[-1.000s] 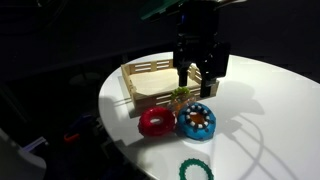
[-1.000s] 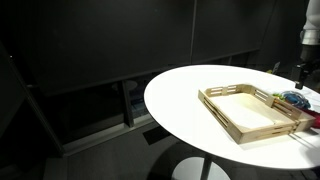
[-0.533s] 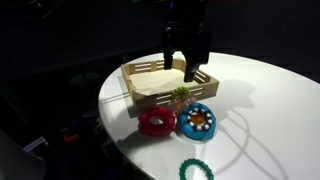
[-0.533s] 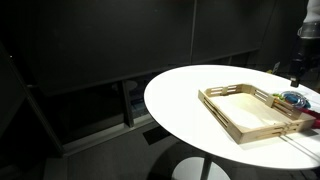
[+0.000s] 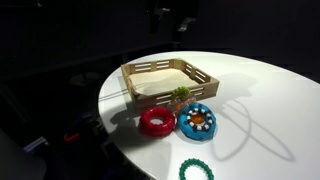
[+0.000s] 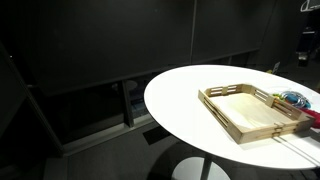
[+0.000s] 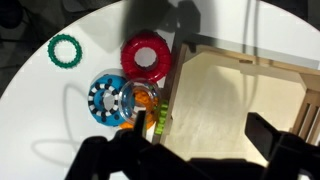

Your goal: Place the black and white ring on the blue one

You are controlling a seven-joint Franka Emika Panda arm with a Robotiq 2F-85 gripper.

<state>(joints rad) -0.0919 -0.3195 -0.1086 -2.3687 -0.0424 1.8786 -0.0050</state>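
The white table (image 5: 270, 95) carries a wooden tray (image 5: 160, 86). The gripper (image 7: 200, 138) hangs above the tray, fingers spread and gripping nothing. A blue ring (image 7: 119, 84) and a red ring (image 7: 147, 57) lie just beside the tray's rail. The black and white ring (image 7: 102, 101) rests on the blue ring. A green ring (image 7: 67, 49) lies farther from the tray.

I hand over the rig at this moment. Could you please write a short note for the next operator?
Gripper: open, empty, raised well above the table.
Black and white ring: lies on top of the blue ring, next to the red ring, just outside the wooden tray.
Done: the placing appears complete.
Left: probably nothing, except to check that the ring sits steady.
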